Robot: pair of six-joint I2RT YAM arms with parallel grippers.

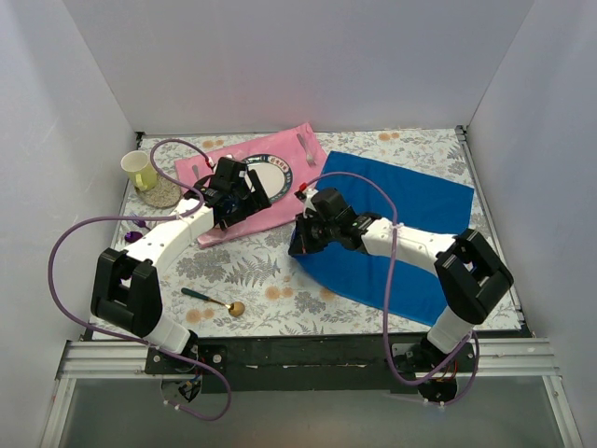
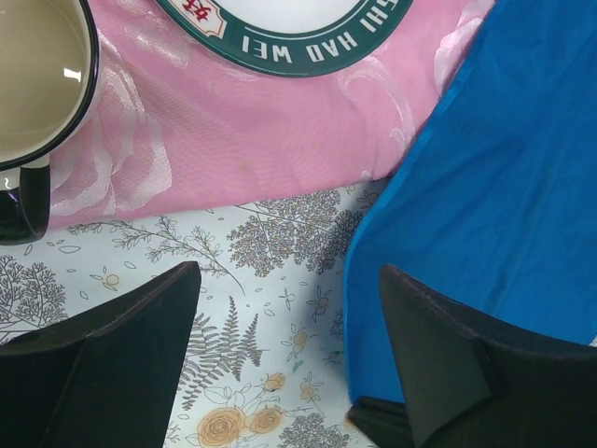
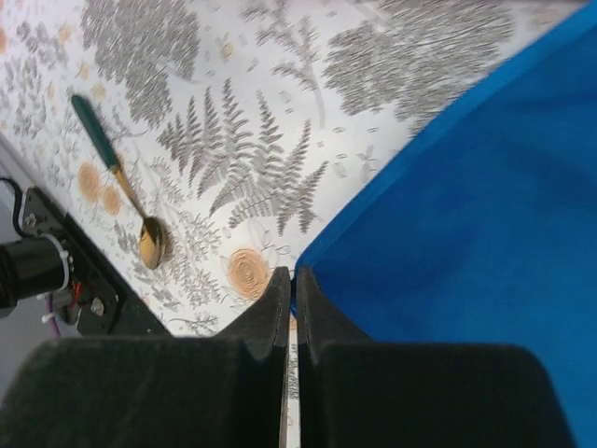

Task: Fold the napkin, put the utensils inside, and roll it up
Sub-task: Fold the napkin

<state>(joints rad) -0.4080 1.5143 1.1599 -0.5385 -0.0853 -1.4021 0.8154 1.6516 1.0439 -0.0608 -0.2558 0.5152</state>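
1. The napkin (image 1: 401, 219) lies spread on the floral surface (image 1: 252, 266), all but one raised corner, at about 3 o'clock from the centre in the top view. Its left edge runs just beside the pink placemat (image 1: 280, 154).
2. The right gripper (image 1: 300, 247) sits at the napkin's 8 o'clock corner. In the right wrist view its fingers (image 3: 270, 299) are pressed together, with the cloth's corner point (image 3: 308, 261) right at their tips. The cloth is pinched between them.
3. The left gripper (image 1: 244, 198) hangs over the placemat's near edge with its fingers (image 2: 149, 317) spread wide and nothing between them. Bare surface shows in the gap, and the right-hand finger overlaps the napkin's edge (image 2: 373, 280).
4. The gold-bowled spoon (image 1: 213, 300) lies alone at 7 o'clock, well apart from the napkin, its dark handle pointing towards 10 o'clock.
5. On the placemat is a green-rimmed plate (image 2: 308, 47) and, off the placemat at the plate's 9 o'clock in the left wrist view, a cream mug (image 2: 37, 84).
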